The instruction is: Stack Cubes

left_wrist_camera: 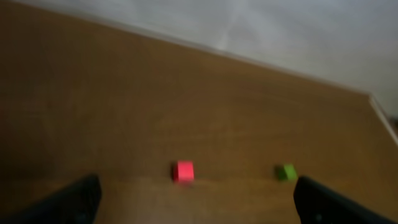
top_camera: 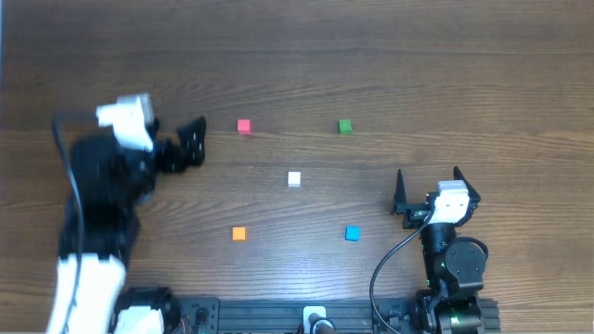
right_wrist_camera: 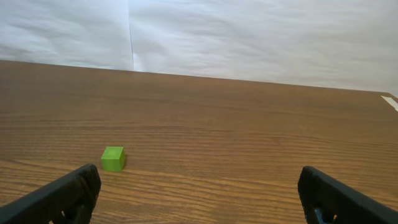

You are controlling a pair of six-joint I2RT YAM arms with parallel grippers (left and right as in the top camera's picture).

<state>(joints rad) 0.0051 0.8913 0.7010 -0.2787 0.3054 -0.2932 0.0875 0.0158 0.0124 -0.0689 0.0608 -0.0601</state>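
Black arms (top_camera: 102, 186), white wrists (top_camera: 451, 199), black cables (top_camera: 378, 271)

The table (top_camera: 445, 74) was brown wood with a fine, streaky grain and a smooth, low-sheen finish. The pink cube (top_camera: 244, 126), green cube (top_camera: 345, 126), white cube (top_camera: 294, 179), orange cube (top_camera: 239, 234) and blue cube (top_camera: 352, 233) looked smooth and matt, their material hard to tell. The left end effector (top_camera: 197, 141) and right end effector (top_camera: 428, 176) had matt black, plastic-looking fingers, the right wrist housing (top_camera: 451, 199) looked like smooth white plastic, and the backdrop (right_wrist_camera: 249, 37) was a white, creased sheet.
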